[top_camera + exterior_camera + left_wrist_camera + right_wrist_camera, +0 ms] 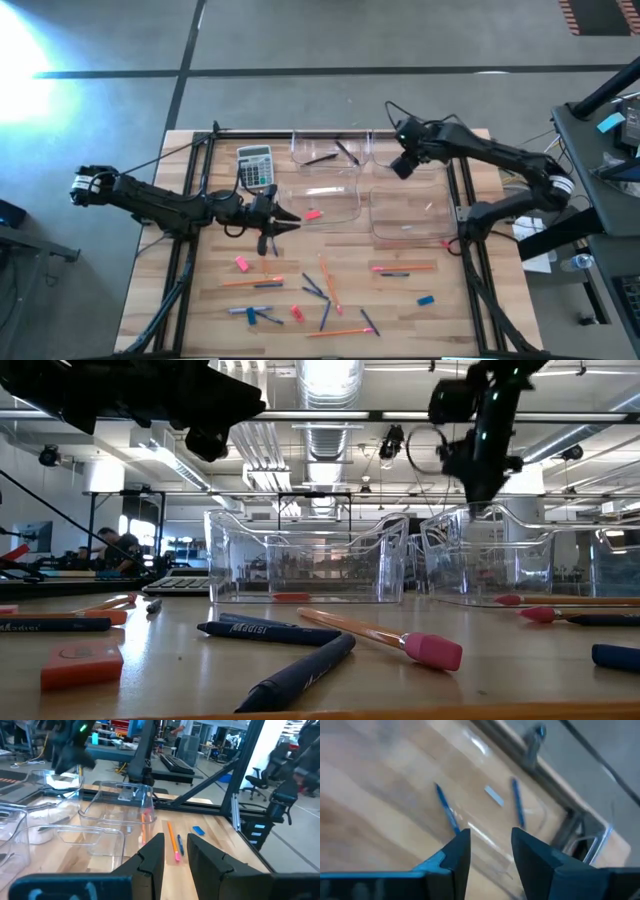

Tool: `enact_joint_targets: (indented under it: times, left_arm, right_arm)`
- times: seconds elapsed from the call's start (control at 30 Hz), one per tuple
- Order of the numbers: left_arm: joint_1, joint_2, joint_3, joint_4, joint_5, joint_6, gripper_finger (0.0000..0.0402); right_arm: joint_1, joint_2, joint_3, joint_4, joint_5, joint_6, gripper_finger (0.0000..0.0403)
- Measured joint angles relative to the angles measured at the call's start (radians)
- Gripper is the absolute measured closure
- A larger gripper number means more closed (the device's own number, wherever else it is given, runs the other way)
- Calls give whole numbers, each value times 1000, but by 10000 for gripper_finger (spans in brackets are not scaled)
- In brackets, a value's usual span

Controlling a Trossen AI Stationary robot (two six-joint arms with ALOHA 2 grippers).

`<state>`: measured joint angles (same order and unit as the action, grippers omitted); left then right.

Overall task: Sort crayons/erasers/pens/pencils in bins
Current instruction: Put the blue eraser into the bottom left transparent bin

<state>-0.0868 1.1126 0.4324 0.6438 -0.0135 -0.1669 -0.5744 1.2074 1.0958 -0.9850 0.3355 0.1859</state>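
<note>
Four clear bins point(330, 205) crowded the far middle of the table point(455, 310), the calculator point(255, 165) just beside them on the left. Pencils point(405, 267), erasers point(241, 263) and dark sticks littered the near half. Bare wood lay open along the near right corner.

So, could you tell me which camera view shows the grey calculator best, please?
The high view: the calculator lies fully visible near the table's far left, beside the bins. The low view catches only its thin edge left of a bin. Neither wrist view shows it.
</note>
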Motion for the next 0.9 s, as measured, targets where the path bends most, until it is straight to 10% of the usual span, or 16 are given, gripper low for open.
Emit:
enact_joint_targets:
  times: [0.33,0.5,0.7,0.9]
  left_arm:
    - [0,0,0,0,-19,-6,332]
    - [0,0,0,0,-19,-9,332]
    - [0,0,0,2,-21,-10,332]
    - [0,0,0,2,-21,-10,332]
  right_arm:
    - [431,-305,39,86,-154,252,282]
    - [824,-380,-21,327,-15,334,282]
    - [1169,-283,-37,275,163,371,282]
    - [1332,-93,-40,28,72,550,282]
